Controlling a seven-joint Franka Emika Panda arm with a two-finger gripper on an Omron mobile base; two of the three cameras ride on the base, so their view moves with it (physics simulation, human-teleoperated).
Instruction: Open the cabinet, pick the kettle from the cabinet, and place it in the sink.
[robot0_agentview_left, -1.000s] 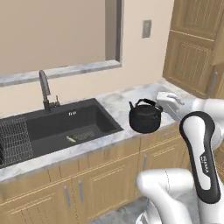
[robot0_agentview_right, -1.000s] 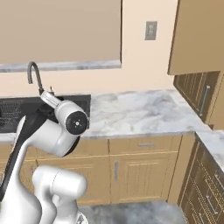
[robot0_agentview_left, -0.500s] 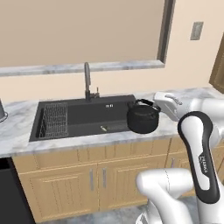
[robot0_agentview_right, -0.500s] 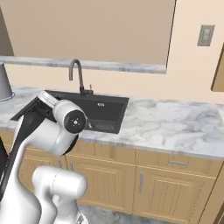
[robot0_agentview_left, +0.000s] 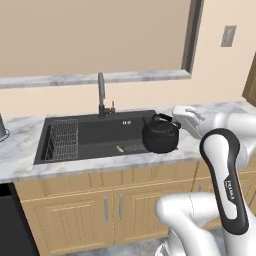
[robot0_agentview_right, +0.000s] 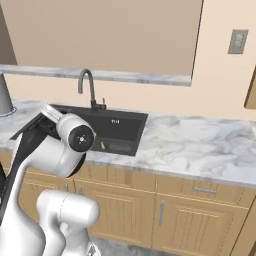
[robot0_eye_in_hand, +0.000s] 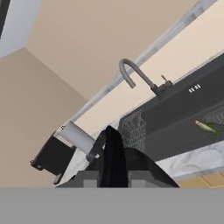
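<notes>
The jaws are clamped on the arched handle of the kettle (robot0_agentview_left: 160, 134) — it hangs at the right end of the sink (robot0_agentview_left: 90, 136), over the basin's right rim by the worktop's (robot0_agentview_left: 20, 150) front edge. Wire rack (robot0_agentview_left: 62, 140) sits at the sink's left end — faucet (robot0_agentview_left: 102, 94) rises at the back rim.

Glossy white rounded arm (robot0_agentview_left: 227, 165) links, dark joint bands, a round black end cap.
</notes>
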